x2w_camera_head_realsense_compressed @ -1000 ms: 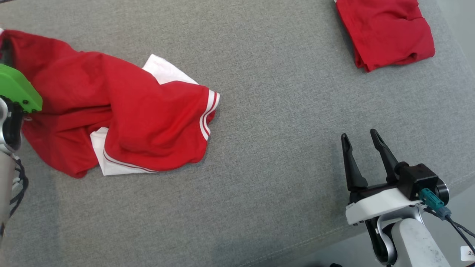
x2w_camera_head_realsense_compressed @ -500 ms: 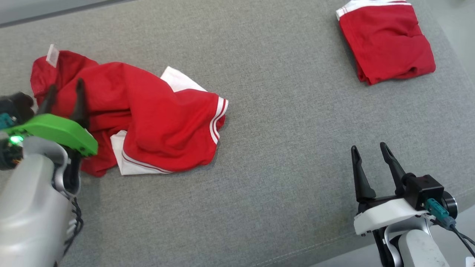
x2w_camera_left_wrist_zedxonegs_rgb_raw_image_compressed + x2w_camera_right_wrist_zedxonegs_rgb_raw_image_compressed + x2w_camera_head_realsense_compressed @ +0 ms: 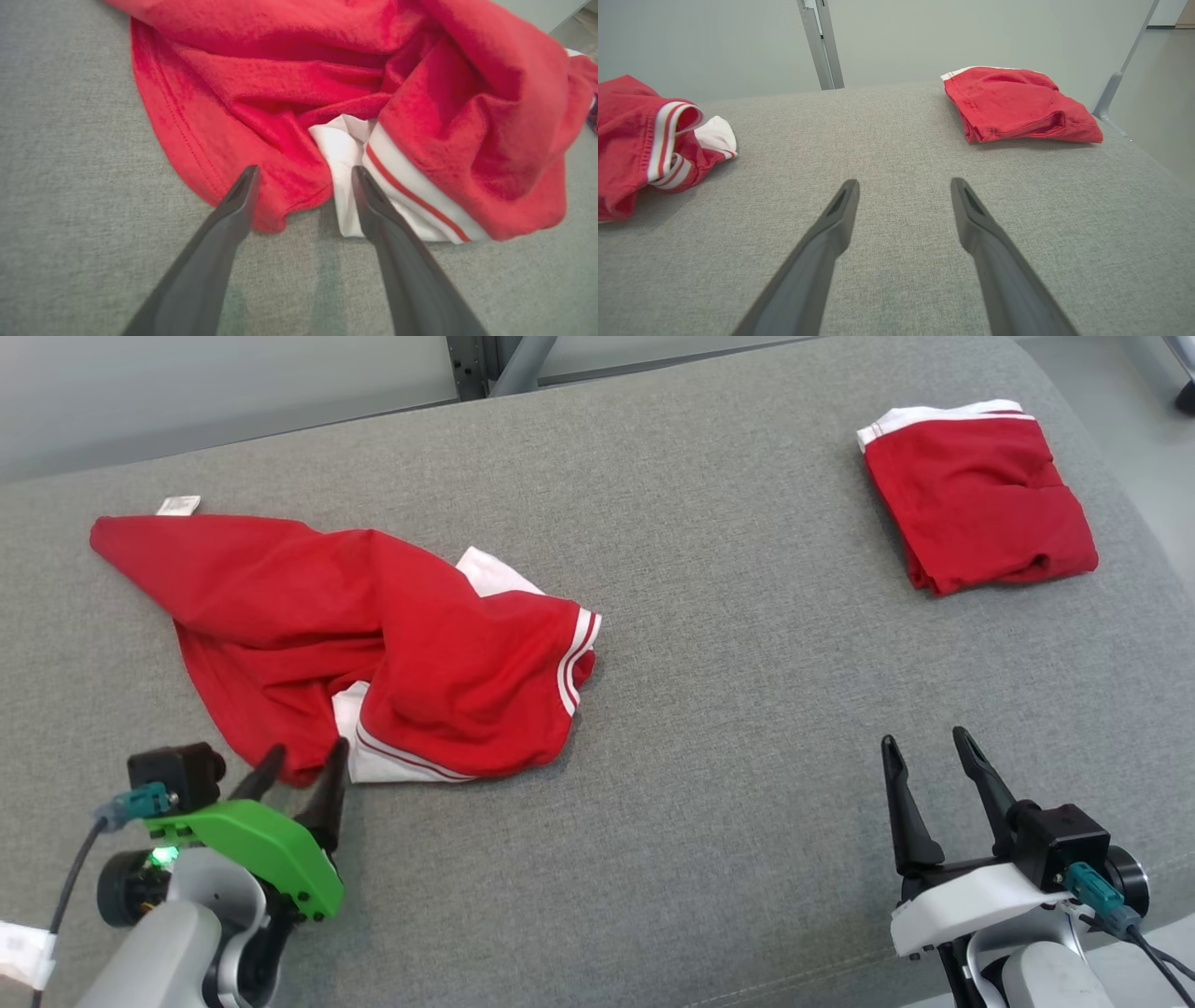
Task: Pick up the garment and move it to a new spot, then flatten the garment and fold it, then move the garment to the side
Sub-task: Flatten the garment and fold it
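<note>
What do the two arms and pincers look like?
Both have long dark tapered fingers. The left pincer has a bright green mount with a green light, the right pincer a white one. Each carries a black block with a teal cable plug.

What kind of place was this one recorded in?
Likely a lab or test room for folding clothes: a grey cloth-covered table, a bare wall with a metal post, a crumpled red garment and a folded garment.

I find no writing I can read. A small white tag [image 3: 177,505] sits at the far left corner of the garment [image 3: 280,616], touching its edge; any print on it is too small to make out.
</note>
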### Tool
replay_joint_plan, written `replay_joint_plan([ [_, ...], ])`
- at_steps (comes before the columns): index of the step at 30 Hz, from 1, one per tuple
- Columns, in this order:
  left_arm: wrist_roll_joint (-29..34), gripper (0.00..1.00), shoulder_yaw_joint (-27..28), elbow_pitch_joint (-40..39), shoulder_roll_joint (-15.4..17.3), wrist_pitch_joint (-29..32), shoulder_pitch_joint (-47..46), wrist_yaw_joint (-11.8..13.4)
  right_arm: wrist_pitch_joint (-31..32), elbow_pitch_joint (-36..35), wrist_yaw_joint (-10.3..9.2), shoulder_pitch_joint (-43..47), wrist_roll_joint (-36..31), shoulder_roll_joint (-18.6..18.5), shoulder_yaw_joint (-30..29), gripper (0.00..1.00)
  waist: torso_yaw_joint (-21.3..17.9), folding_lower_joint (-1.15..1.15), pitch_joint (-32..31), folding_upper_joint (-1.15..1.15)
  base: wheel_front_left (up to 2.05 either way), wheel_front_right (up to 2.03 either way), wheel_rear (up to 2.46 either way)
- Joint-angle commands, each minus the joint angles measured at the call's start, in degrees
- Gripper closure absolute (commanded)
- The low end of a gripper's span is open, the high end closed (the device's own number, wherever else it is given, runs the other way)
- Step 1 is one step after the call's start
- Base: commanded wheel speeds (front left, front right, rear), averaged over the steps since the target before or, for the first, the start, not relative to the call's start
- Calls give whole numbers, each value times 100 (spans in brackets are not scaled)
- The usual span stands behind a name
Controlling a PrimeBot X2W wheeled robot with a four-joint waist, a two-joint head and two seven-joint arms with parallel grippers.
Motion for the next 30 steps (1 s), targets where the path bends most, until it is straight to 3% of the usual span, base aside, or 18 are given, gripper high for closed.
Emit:
replay_joint_plan([
  [1, -76, 0, -55, -280, 60, 155, 211, 69, -17, -19, -11, 71, -5, -9, -29, 0, -10, 0, 47, 4, 0, 0, 0],
  [10, -112, 0, -176, -587, 79, 475, 428, 307, -17, -15, -11, -27, 33, -8, 14, 0, -55, 0, 152, 4, 0, 0, 0],
  [23, -168, 0, -347, -221, -183, 561, 153, 178, -17, 32, -11, -19, 23, -8, 41, 0, -135, 0, 168, 4, 0, 0, 0],
  [24, -170, 13, -360, -182, -207, 559, 127, 170, -17, 39, -11, -23, 24, -8, 45, 0, -146, 0, 162, 4, 0, 0, 0],
  [25, -203, 48, -363, -148, -251, 561, 111, 139, -17, 43, -11, -25, 27, -8, 47, 0, -157, 0, 154, 4, 0, 0, 0],
  [26, -236, 64, -361, -121, -295, 560, 88, 108, -17, 53, -11, -24, 33, -9, 50, 0, -168, 0, 140, 4, 0, 0, 0],
  [27, -264, 96, -350, -100, -325, 543, 62, 92, -17, 63, -11, -19, 37, -8, 54, 0, -179, 0, 122, 4, 0, 0, 0],
  [30, -293, 100, -332, -56, -349, 510, -38, 55, -17, 93, -11, 18, 58, -7, 101, 0, -208, 0, 70, 4, 0, 0, 0],
])
